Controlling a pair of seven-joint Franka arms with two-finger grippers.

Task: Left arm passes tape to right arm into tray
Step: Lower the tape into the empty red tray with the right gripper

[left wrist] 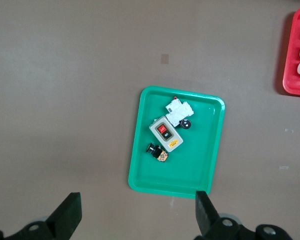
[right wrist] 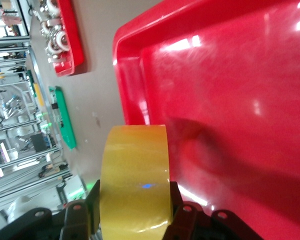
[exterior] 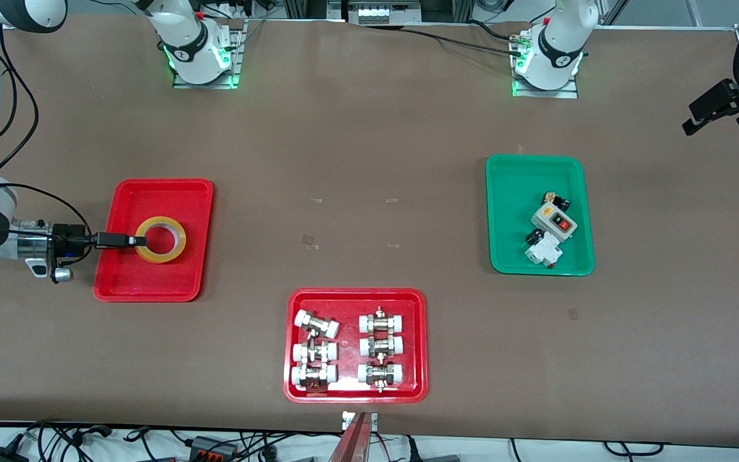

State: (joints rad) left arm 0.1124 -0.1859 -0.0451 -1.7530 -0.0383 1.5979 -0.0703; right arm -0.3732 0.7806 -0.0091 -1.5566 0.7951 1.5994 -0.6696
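Left gripper (left wrist: 135, 216), jaws spread wide, hangs above the table (left wrist: 65, 100) near the green tray (left wrist: 210, 150) of switches.

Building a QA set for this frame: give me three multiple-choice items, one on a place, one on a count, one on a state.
1. The tape is over:
A. the green tray
B. the plain red tray
C. bare table

2. Trays on the table:
A. two
B. three
C. four

3. The right gripper is:
A. shut on the tape
B. open over the fittings
C. out of view

Key:
1 B, the roll shows inside the red rim.
2 B, two red ones and the green tray.
3 A, its fingers clamp the roll's wall; the left gripper waits open above the green tray.
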